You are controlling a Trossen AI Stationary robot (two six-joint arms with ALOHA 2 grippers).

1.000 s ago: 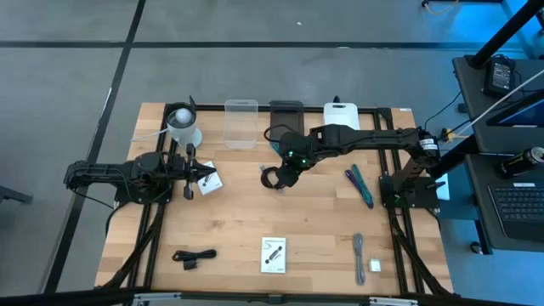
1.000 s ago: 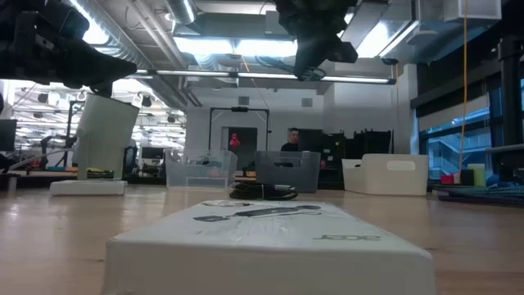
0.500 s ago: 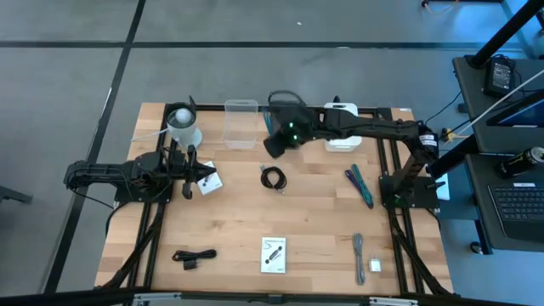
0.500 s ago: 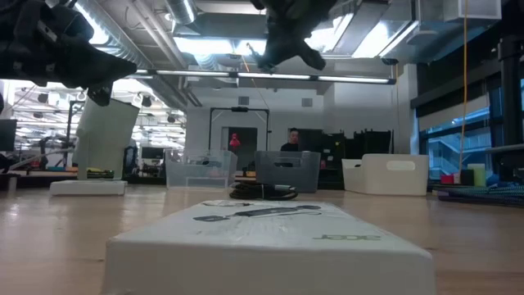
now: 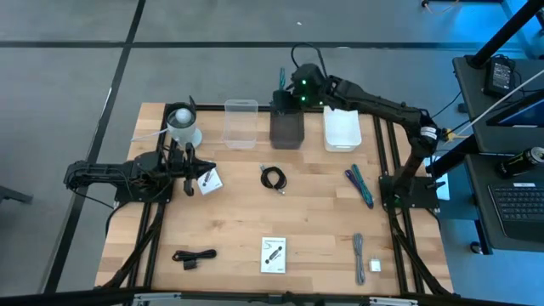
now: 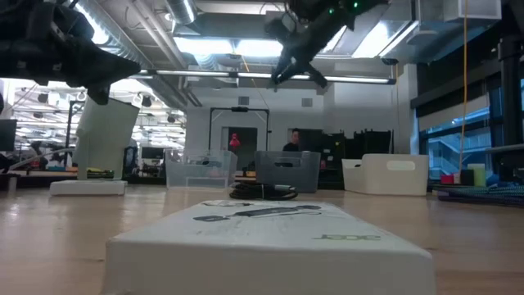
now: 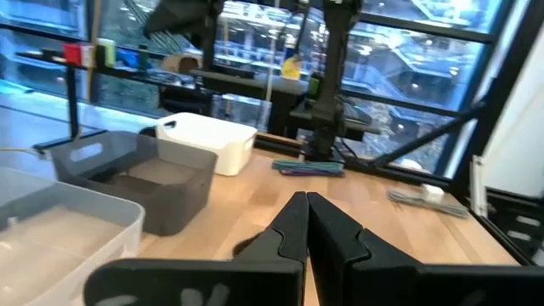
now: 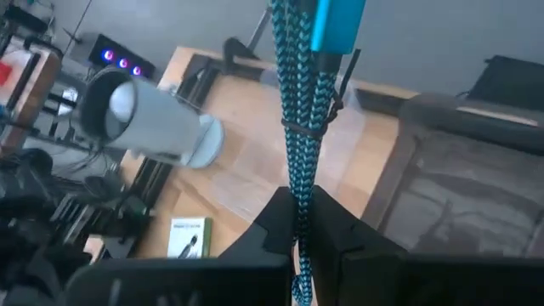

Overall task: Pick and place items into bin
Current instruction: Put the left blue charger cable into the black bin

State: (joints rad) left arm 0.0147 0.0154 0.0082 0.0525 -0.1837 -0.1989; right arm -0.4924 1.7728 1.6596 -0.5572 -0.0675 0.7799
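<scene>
Two dark jointed arms; the right arm (image 5: 374,104) shows green indicator lights.

My right arm stretches from its base at the right of the frame up toward the top centre, its right hand (image 5: 286,87) raised high, fingers (image 8: 280,217) pinched together on a teal braided cable (image 8: 299,110). My left arm lies low at the left (folded, waiting), its left hand (image 5: 204,178) fingers (image 7: 293,223) pressed together.

Robotics lab: framed workbench (image 5: 238,212), ceiling strip-lights (image 6: 237,47).
</scene>
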